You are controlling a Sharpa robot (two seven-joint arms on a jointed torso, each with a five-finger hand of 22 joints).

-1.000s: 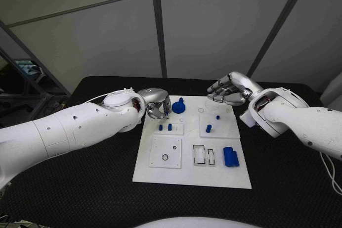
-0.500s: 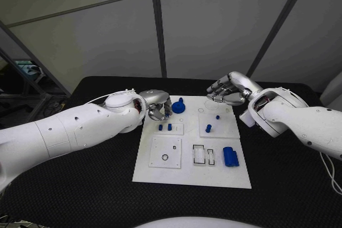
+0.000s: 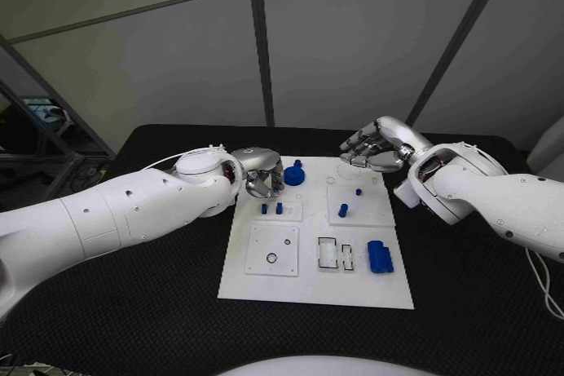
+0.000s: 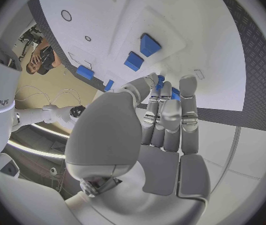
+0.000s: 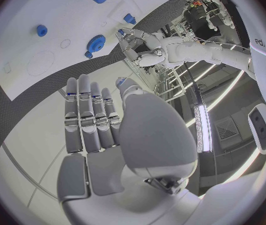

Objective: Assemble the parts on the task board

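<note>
Black table matting (image 3: 153, 278) carries my white rectangular task board (image 3: 315, 290), its small blue plastic parts (image 3: 378, 256) scattered in the recesses and a blue gear-shaped piece (image 3: 294, 176) at the far edge. I worry the silver left hand (image 3: 260, 174), just beside that gear with fingers partly curled on a small blue part, could knock it over. My silver right hand (image 3: 374, 149) hovers off the far edge, fingers loosely extended and empty.

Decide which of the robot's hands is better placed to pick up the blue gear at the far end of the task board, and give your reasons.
Probably the left. The left hand hangs right beside the blue gear, fingers pointing down at the task board. The right hand sits past the board's far edge, farther from it, empty.
</note>
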